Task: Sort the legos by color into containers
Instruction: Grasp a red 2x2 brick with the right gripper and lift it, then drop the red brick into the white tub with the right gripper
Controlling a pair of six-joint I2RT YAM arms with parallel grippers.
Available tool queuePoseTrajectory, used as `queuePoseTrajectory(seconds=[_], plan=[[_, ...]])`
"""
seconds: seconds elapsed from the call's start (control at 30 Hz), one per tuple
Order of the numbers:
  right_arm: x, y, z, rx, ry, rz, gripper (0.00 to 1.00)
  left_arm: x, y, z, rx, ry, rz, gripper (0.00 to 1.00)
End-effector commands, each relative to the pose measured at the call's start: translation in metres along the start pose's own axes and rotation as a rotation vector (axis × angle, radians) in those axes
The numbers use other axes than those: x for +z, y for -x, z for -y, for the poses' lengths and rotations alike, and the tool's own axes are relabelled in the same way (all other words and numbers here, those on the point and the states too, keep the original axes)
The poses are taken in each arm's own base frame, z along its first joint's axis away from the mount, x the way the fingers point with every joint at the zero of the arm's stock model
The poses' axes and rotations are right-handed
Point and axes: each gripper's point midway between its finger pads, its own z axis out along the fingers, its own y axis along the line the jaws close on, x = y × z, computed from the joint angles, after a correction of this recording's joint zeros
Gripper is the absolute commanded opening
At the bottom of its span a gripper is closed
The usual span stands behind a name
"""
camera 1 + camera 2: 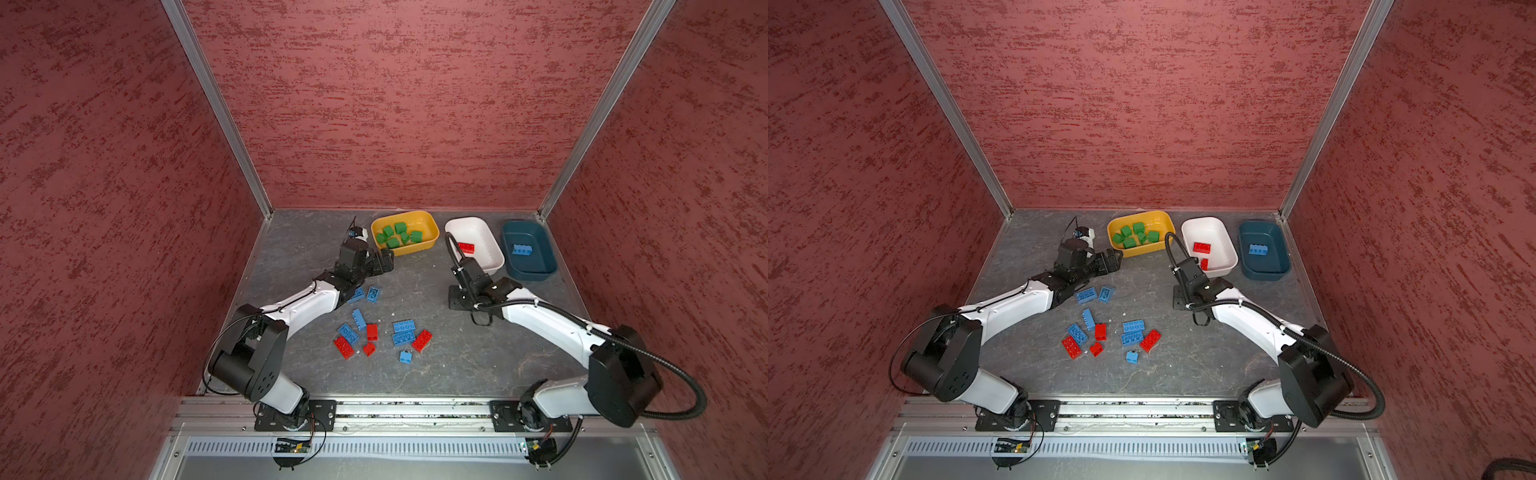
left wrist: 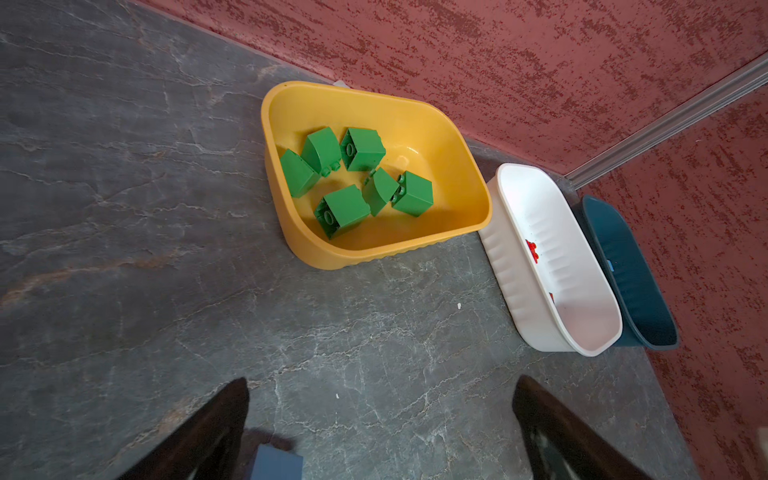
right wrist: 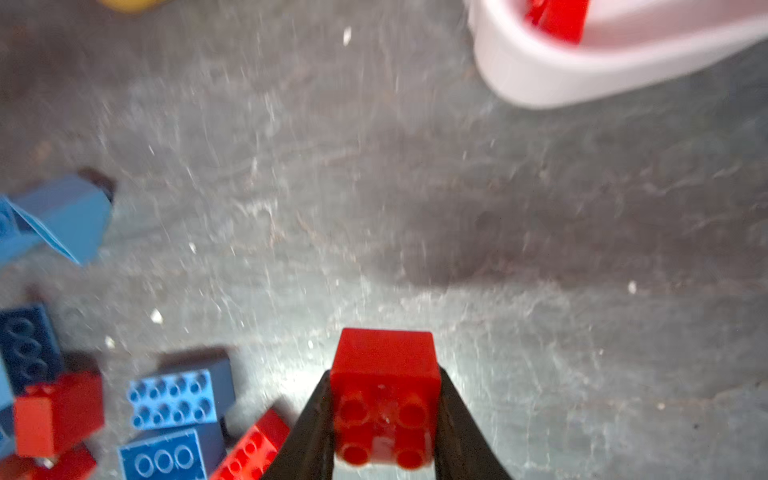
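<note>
1. My left end effector [image 2: 381, 380] hangs with its fingers wide apart and nothing between them, near the yellow-orange plastic tub [image 2: 374, 253] that holds the green studded bricks [image 2: 357, 149]. A careless swing could shove that tub or knock the blue brick [image 2: 276, 461] lying just below it.
2. The loose red and blue studded bricks [image 1: 403, 332] lie clustered on the grey stone-patterned surface [image 1: 457, 365], several of them touching. Reaching for one could drag along a neighbour of the wrong colour.
3. My right end effector [image 3: 385, 374] is clamped on a small near-cubic red brick [image 3: 384, 353], short of the tubs. The brick juts past the fingertips, so only part of it is pinched. The wrist view is blurred, and I judge a quick swing could twist it loose.
4. The white plastic tub [image 1: 478, 232] holds an oblong red brick [image 1: 466, 247]. If I carry my brick low, it could strike the near wall and push the tub.
5. The dark teal-blue plastic tub [image 1: 536, 266], just beside the white one, holds an oblong blue brick [image 1: 521, 249]. Overshooting would drop red among blue.
</note>
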Motion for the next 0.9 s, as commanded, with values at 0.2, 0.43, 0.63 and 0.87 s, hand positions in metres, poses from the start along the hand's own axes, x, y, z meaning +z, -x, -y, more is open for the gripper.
queuePoseTrajectory(seconds=[0.2, 0.43, 0.63, 0.87], plan=[[0.017, 0.125, 0.048, 0.085, -0.047, 0.292, 0.27, -0.013, 0.016, -0.018, -0.023, 0.152, 0.041, 0.99], [0.060, 0.159, 0.081, 0.049, -0.138, 0.248, 0.28, -0.027, 0.021, -0.029, -0.018, 0.212, 0.070, 0.99], [0.079, 0.178, 0.105, 0.020, -0.309, 0.212, 0.41, -0.031, 0.010, -0.054, -0.078, 0.293, -0.016, 0.99], [0.071, 0.187, 0.091, 0.034, -0.246, 0.228, 0.71, -0.036, -0.016, -0.086, -0.177, 0.358, -0.141, 0.99]])
